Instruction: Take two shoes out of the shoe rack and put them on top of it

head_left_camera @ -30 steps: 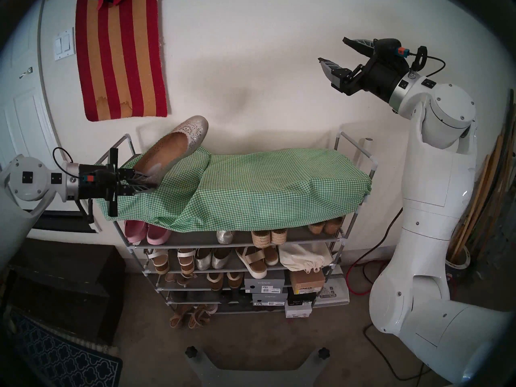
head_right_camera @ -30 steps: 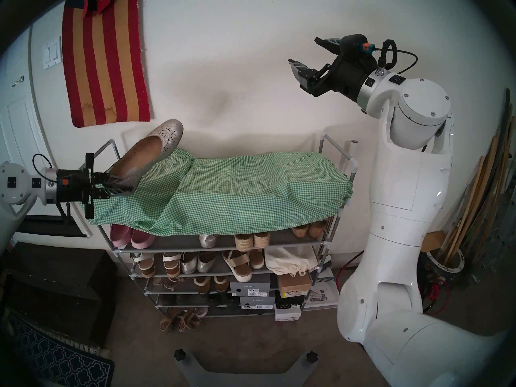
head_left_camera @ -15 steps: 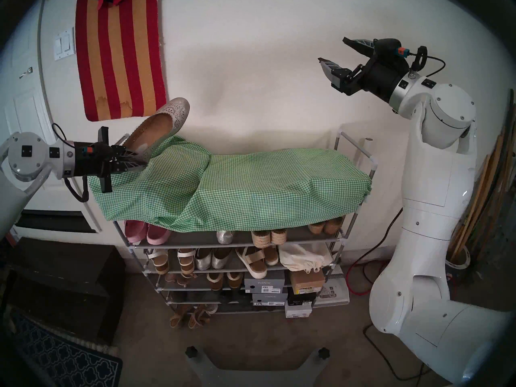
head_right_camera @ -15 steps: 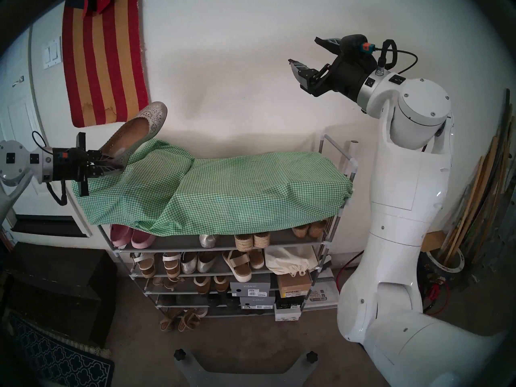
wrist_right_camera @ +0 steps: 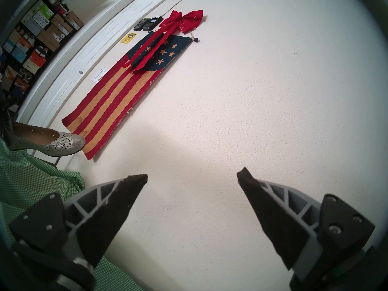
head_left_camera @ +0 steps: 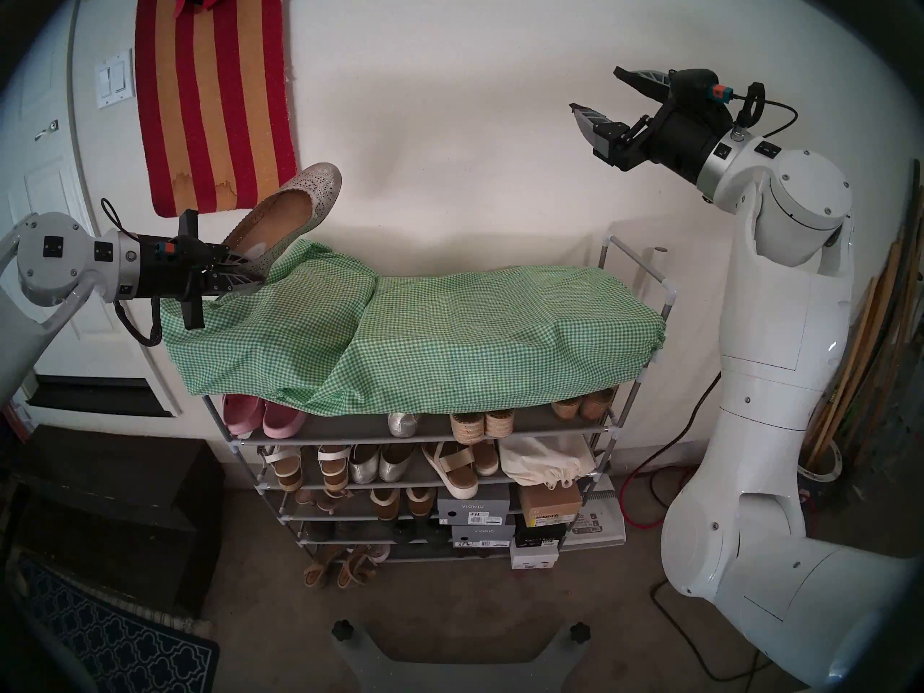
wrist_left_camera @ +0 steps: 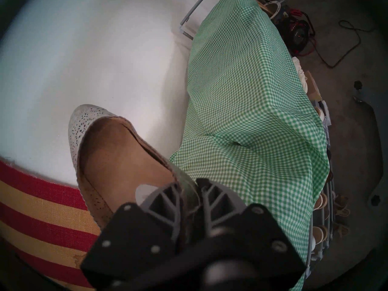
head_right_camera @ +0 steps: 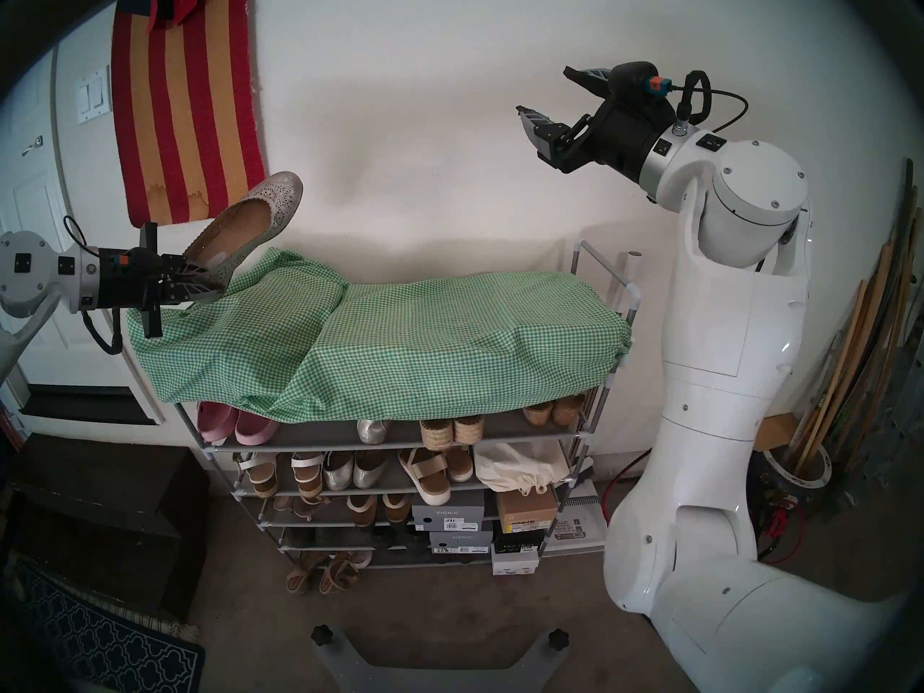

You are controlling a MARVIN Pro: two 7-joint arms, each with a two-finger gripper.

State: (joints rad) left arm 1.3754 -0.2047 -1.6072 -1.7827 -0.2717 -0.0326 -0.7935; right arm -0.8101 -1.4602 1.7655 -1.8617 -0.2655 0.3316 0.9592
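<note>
Gleaming silver, the perforated flat [head_left_camera: 287,217] shows a tan insole.

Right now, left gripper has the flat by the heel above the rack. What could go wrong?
1. The left gripper pinches only the heel of the perforated flat; the toe sticks out high, so it may pivot or slip.
2. The green checked cloth on the shoe rack lies bunched and uneven, so the shoe may land tilted or drag the cloth.
</note>
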